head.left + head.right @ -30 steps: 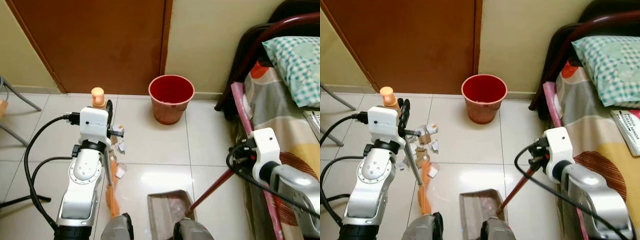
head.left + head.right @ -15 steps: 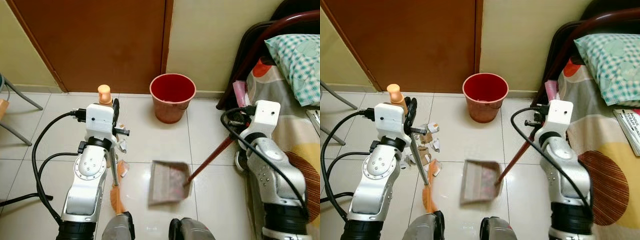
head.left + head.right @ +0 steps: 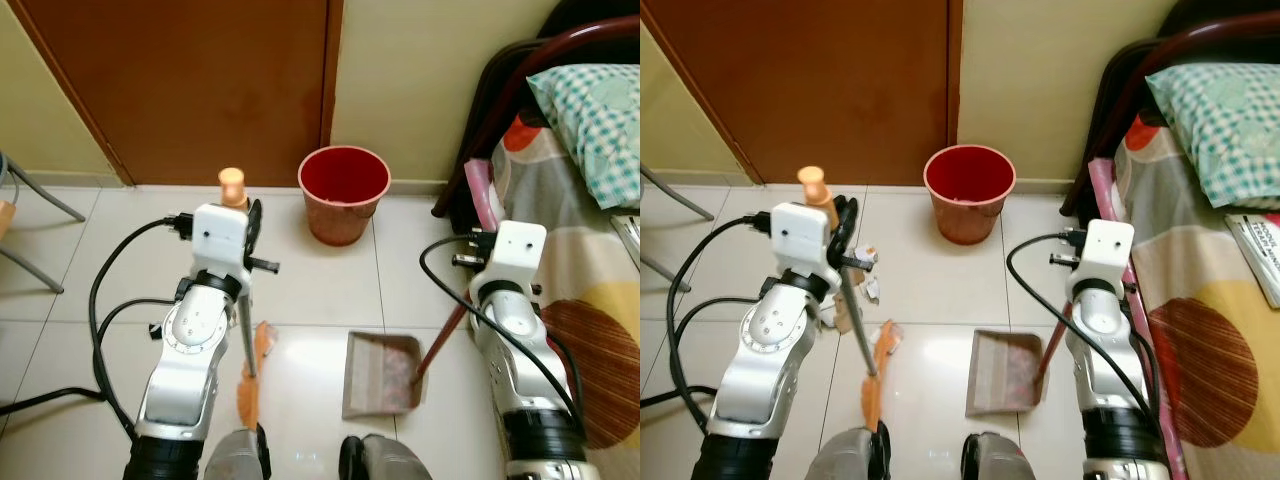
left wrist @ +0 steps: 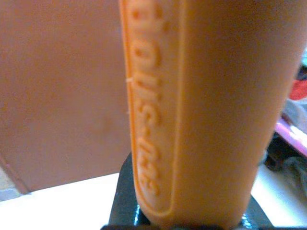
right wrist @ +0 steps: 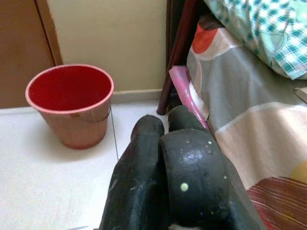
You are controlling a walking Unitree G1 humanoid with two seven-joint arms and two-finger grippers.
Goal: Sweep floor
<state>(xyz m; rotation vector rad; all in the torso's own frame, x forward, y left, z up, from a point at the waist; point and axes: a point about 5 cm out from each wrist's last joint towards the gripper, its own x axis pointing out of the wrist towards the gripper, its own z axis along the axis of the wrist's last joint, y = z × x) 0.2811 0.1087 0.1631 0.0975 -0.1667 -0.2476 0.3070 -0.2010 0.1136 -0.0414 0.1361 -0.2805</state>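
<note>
My left gripper (image 3: 251,224) is shut on a broom's metal shaft just below its orange handle tip (image 3: 232,182). That orange grip (image 4: 201,110) fills the left wrist view. The orange bristles (image 3: 249,388) rest on the tiles by my feet. Several paper scraps (image 3: 866,274) lie on the floor beside the shaft. My right gripper (image 5: 160,125) is shut on the red handle (image 3: 441,339) of a brown dustpan (image 3: 380,375). The pan sits tilted on the floor at centre right with debris in it. A red bin (image 3: 343,195) stands against the wall ahead.
A brown door (image 3: 200,80) and a cream wall close off the front. At the right is a bed with a dark frame (image 3: 500,110), a checked pillow (image 3: 590,100) and a book (image 3: 1255,258). Grey chair legs (image 3: 35,200) stand at far left.
The right arm swung in from the bed side. The dustpan rose from the bottom centre, then came down further right. The left arm and broom shifted right.
</note>
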